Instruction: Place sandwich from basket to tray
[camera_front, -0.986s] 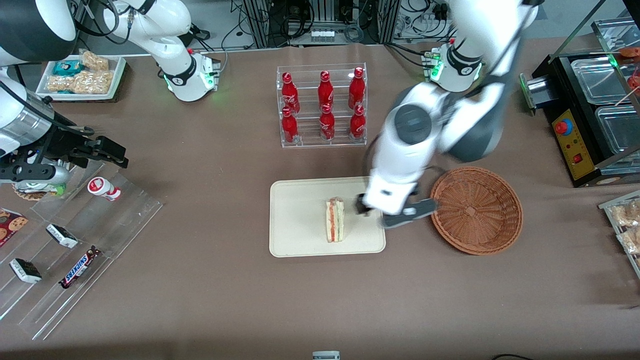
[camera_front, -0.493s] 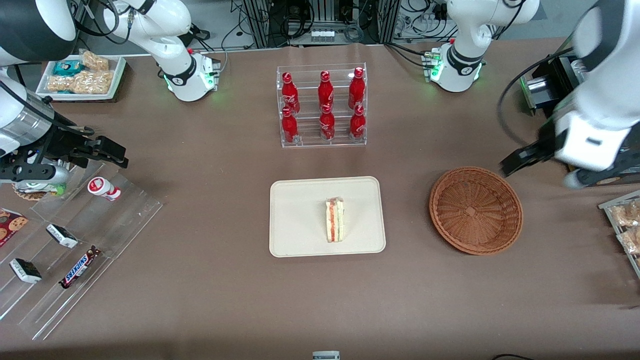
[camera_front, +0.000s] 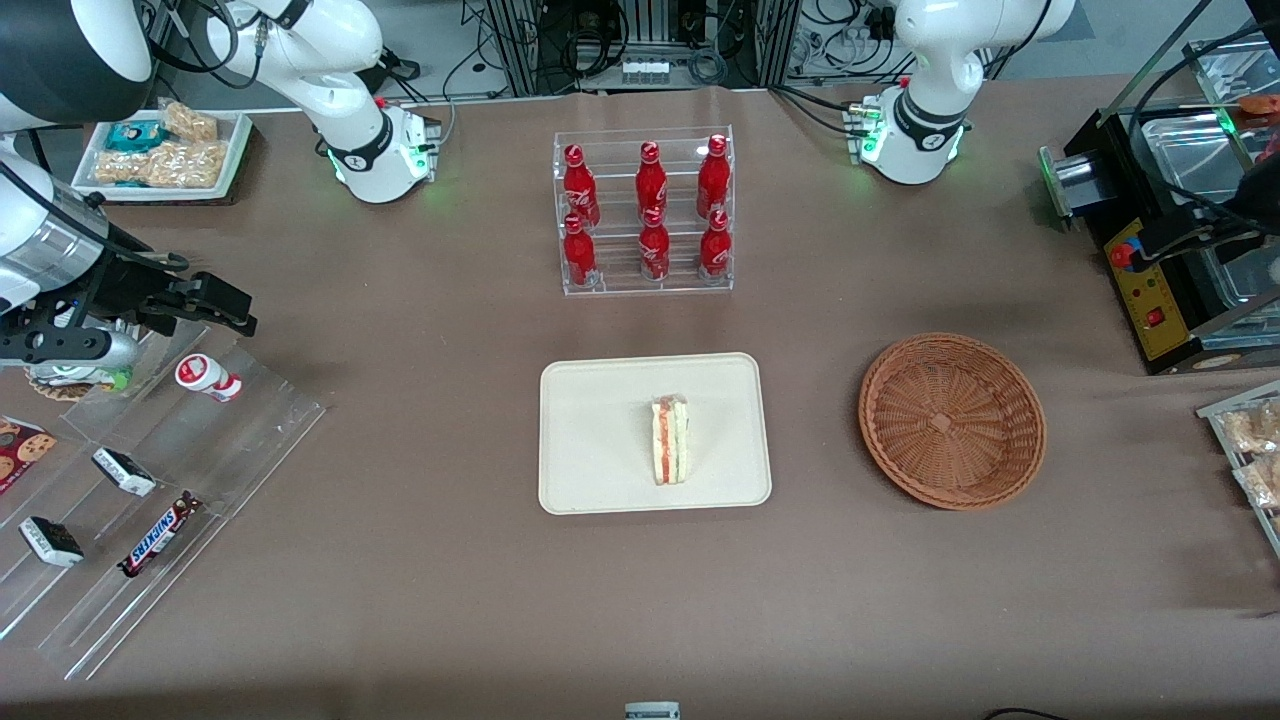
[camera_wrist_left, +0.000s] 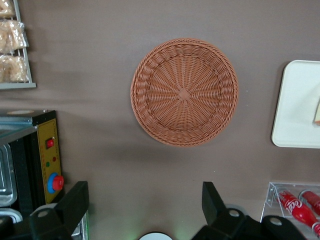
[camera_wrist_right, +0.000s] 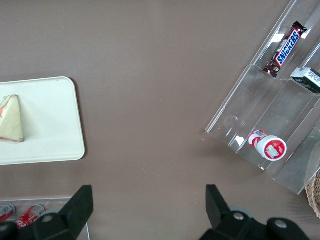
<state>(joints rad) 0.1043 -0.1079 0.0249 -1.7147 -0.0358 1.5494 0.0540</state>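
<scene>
The sandwich (camera_front: 670, 440) lies flat on the cream tray (camera_front: 600, 430), a pale wedge with pink and green layers, nearer the tray's basket-side edge. The right wrist view also shows the sandwich (camera_wrist_right: 11, 120) on the tray (camera_wrist_right: 50, 120). The round wicker basket (camera_front: 950, 420) sits beside the tray with nothing in it. My gripper (camera_wrist_left: 144, 195) hangs open and holds nothing, high above the table, farther from the front camera than the basket (camera_wrist_left: 184, 92). In the front view only one dark finger (camera_front: 1185, 235) shows, over the black machine at the working arm's end.
A clear rack of red bottles (camera_front: 647, 210) stands farther from the front camera than the tray. A black machine with a red button (camera_front: 1150, 280) and a snack rack (camera_front: 1250, 450) sit at the working arm's end. Acrylic shelves (camera_front: 150, 480) hold snacks at the parked arm's end.
My gripper left the tray's basket-side edge, swung past the basket toward the working arm's end and rose high. The sandwich stayed on the tray; the basket did not move.
</scene>
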